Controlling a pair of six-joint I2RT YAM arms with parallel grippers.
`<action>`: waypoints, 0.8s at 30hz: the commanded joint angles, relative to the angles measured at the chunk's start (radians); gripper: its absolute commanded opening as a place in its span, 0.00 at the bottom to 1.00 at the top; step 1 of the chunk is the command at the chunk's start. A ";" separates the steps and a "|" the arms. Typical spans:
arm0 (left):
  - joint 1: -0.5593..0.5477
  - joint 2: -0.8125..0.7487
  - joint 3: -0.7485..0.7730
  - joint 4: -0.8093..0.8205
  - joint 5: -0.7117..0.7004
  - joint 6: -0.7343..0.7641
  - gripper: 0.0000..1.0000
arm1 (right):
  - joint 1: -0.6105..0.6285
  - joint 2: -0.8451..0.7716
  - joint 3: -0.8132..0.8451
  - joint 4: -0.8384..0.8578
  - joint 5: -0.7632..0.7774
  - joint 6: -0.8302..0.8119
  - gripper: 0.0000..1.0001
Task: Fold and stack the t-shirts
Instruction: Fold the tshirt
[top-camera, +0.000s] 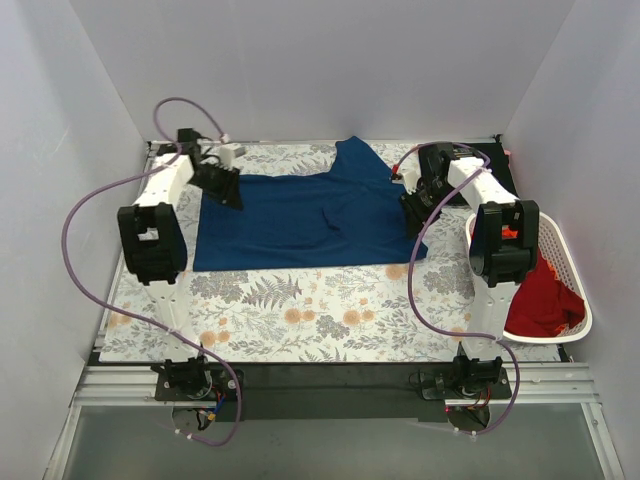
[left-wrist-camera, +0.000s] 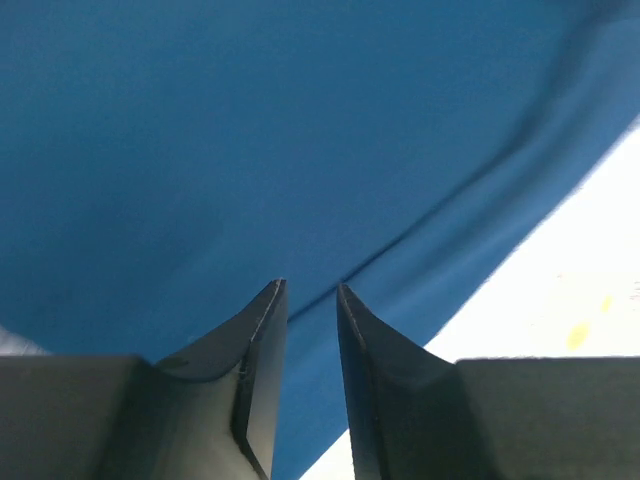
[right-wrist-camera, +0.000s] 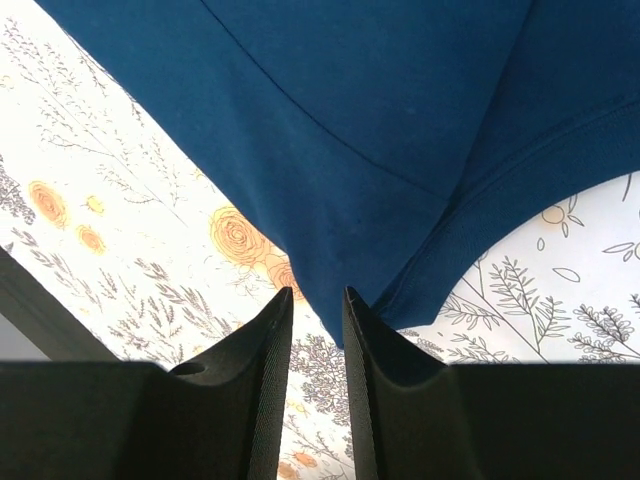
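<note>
Nearest the top camera, the left arm base (top-camera: 190, 378) and the right arm base (top-camera: 470, 378) are sitting bolted at the near edge, and both arms are reaching away over the counter (top-camera: 300, 320), which is wearing a floral cover. The navy t-shirt (top-camera: 300, 215) is lying spread across the far half of that counter between the two arms, mostly flat, with one small wrinkle near its middle and a flap of cloth pointing toward the far wall. At the right edge the white slotted basket (top-camera: 585, 320) is standing beside the right arm, and a red t-shirt (top-camera: 540, 300) is lying bunched inside it. The left pincer (top-camera: 222, 185) is hovering over the shirt's far left corner; in its wrist view the fingers are standing closed to a narrow slit (left-wrist-camera: 310, 290), with blue cloth (left-wrist-camera: 250, 150) filling the frame and a seam running into that slit. The right pincer (top-camera: 415, 212) is sitting at the shirt's right edge; in its wrist view it is likewise nearly closed (right-wrist-camera: 315, 295), hovering over a pointed corner of the navy cloth (right-wrist-camera: 380, 100) with nothing between its tips, above the floral cover.
</note>
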 joint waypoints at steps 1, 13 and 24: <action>-0.215 0.003 0.056 -0.023 0.105 -0.036 0.27 | 0.008 -0.017 0.017 -0.023 -0.037 0.008 0.32; -0.458 0.148 0.082 0.044 0.061 -0.102 0.35 | 0.006 0.020 -0.045 -0.008 0.033 0.015 0.29; -0.487 0.151 0.033 0.058 0.020 -0.086 0.34 | 0.002 0.029 -0.063 0.003 0.050 -0.001 0.29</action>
